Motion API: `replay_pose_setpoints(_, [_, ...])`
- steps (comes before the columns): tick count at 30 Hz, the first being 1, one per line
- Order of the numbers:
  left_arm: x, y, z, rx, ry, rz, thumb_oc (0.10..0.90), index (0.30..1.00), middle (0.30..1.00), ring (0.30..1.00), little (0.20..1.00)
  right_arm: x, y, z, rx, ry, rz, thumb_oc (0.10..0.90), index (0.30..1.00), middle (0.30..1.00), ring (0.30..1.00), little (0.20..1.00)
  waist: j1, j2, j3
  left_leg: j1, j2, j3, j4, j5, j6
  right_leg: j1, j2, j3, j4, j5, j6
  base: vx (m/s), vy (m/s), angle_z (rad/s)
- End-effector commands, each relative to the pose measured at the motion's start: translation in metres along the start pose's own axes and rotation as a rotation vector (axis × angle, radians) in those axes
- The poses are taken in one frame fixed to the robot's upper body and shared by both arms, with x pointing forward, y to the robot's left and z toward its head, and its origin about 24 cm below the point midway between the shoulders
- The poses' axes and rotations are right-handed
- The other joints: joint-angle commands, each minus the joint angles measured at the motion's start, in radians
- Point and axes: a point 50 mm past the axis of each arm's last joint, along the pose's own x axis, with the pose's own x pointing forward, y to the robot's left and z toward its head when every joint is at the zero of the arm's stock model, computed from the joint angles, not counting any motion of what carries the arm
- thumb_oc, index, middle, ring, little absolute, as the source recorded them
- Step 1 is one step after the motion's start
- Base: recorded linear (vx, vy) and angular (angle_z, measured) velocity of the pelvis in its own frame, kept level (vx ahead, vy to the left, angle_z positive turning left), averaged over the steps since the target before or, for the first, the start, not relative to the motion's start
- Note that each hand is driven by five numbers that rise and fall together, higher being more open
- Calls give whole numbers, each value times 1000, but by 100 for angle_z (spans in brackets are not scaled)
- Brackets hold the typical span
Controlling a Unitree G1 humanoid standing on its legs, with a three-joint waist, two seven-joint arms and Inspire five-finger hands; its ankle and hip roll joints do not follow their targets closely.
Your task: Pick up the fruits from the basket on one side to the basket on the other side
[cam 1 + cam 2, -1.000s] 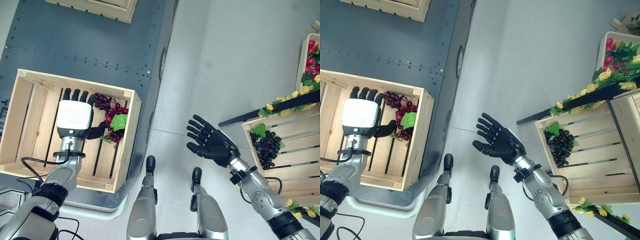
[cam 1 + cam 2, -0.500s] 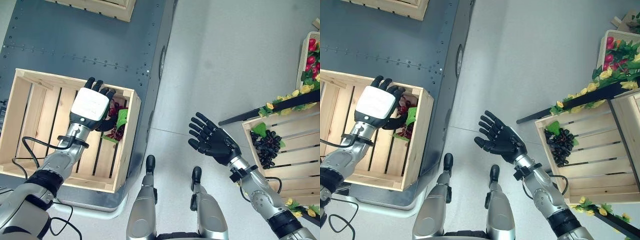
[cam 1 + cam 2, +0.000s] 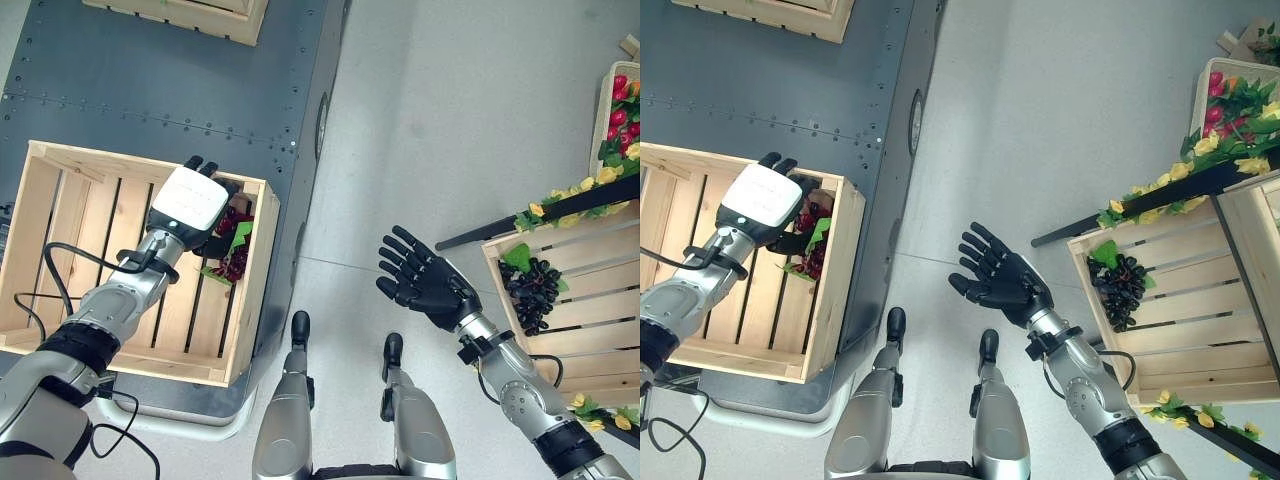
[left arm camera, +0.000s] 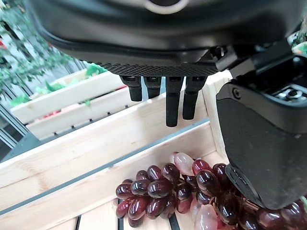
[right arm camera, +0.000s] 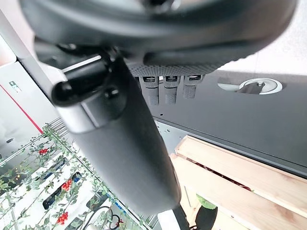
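Observation:
A bunch of red grapes with a green leaf lies in the right-hand end of the pale wooden crate on my left. My left hand hovers right over the bunch, open. Its fingers point straight out past the crate's far wall, and its thumb hangs close beside the grapes. My right hand is open with spread fingers above the floor between the crates, holding nothing. A bunch of dark grapes lies in the right-hand crate.
The left crate rests on a dark metal platform, with another wooden crate at its far edge. Grey floor separates the two sides. On the right stand a black bar with yellow flowers and a box of red fruit.
My left hand has moved right across the crate from the slats onto the red grapes and tilted over them. My right hand has hardly moved.

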Motion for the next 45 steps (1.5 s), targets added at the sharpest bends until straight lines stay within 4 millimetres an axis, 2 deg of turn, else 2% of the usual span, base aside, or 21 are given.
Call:
replay_pose_setpoints(1, [3, 6, -6, 4, 48, 50, 800, 900, 900, 900, 900, 7, 16, 35, -11, -183, 100, 800, 900, 900, 900, 900, -15, -9, -2, -4, -14, 74, 82, -89, 40, -157, 6, 56, 143, 50, -48, 15, -33, 0])
replay_pose_setpoints(7, [-10, 12, -22, -4, 217, 363, 800, 900, 900, 900, 900, 4, 16, 29, 14, -203, 91, 800, 900, 900, 900, 900, 5, -23, -6, -4, -14, 65, 66, -84, 37, -160, 10, 35, 141, 47, -53, 0, -52, 0])
replay_pose_setpoints(10, [-22, 11, -21, -29, 276, 484, 800, 900, 900, 900, 900, 1, 17, 24, 27, -206, 81, 800, 900, 900, 900, 900, 17, -28, -9, 0, -18, 58, 59, -84, 38, -155, 11, 25, 139, 45, -55, 20, -48, 3])
replay_pose_setpoints(18, [-36, 9, -11, -88, 353, 643, 800, 900, 900, 900, 900, -1, 20, 19, 57, -221, 75, 800, 900, 900, 900, 900, 35, -40, -14, 9, -22, 44, 48, -85, 38, -146, 16, 17, 135, 41, -59, 7, -25, 2])
replay_pose_setpoints(23, [-38, 3, -3, -122, 351, 590, 800, 900, 900, 900, 900, -2, 22, 16, 68, -226, 77, 800, 900, 900, 900, 900, 39, -43, -19, 16, -23, 42, 43, -87, 39, -144, 19, 15, 137, 39, -59, 0, 0, 0])
replay_pose_setpoints(25, [-40, -5, 2, -139, 350, 504, 800, 900, 900, 900, 900, -1, 22, 16, 67, -224, 78, 800, 900, 900, 900, 900, 39, -42, -19, 21, -24, 40, 39, -86, 40, -139, 21, 16, 135, 38, -60, 0, 0, 0])
replay_pose_setpoints(32, [-42, -20, 4, -131, 292, 324, 800, 900, 900, 900, 900, -3, 19, 20, 53, -222, 83, 800, 900, 900, 900, 900, 30, -26, -13, 26, -25, 42, 37, -83, 42, -137, 22, 17, 137, 39, -60, 0, 0, 0])
replay_pose_setpoints(41, [-26, -19, 6, -92, 179, 189, 800, 900, 900, 900, 900, 1, 16, 25, 26, -208, 83, 800, 900, 900, 900, 900, 13, -10, -8, 19, -23, 52, 46, -78, 42, -144, 17, 24, 140, 46, -59, -4, 19, 0])
replay_pose_setpoints(45, [-18, -13, 1, -53, 160, 156, 800, 900, 900, 900, 900, 3, 15, 29, 17, -211, 85, 800, 900, 900, 900, 900, 7, -6, 0, 18, -23, 57, 44, -77, 43, -147, 15, 25, 136, 51, -56, 1, 8, 0])
